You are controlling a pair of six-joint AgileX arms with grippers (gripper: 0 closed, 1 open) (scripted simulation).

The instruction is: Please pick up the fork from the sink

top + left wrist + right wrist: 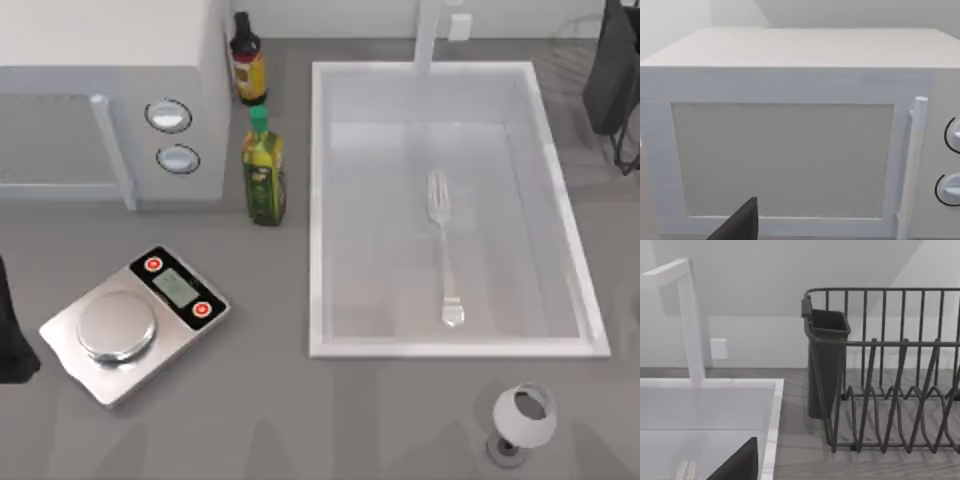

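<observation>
The silver fork (pixel 444 247) lies flat on the floor of the white sink (pixel 318 200), right of the basin's middle, with its tines toward the back wall and its rounded handle end toward the front rim. In the right wrist view the fork's tines (pixel 686 470) show inside the sink (pixel 771 405). My right arm (pixel 612 70) hangs to the right of the sink, in front of the dish rack and well away from the fork. My left arm (pixel 10 335) is parked at the table's left edge, facing the microwave (pixel 785 150).
A white tap (pixel 428 35) rises behind the sink. A microwave (pixel 110 110), a dark sauce bottle (pixel 247 58) and a green oil bottle (pixel 264 168) stand left of the sink. A kitchen scale (pixel 135 322) sits front left, a white cup (pixel 523 417) front right, and a dark dish rack (pixel 890 375) back right.
</observation>
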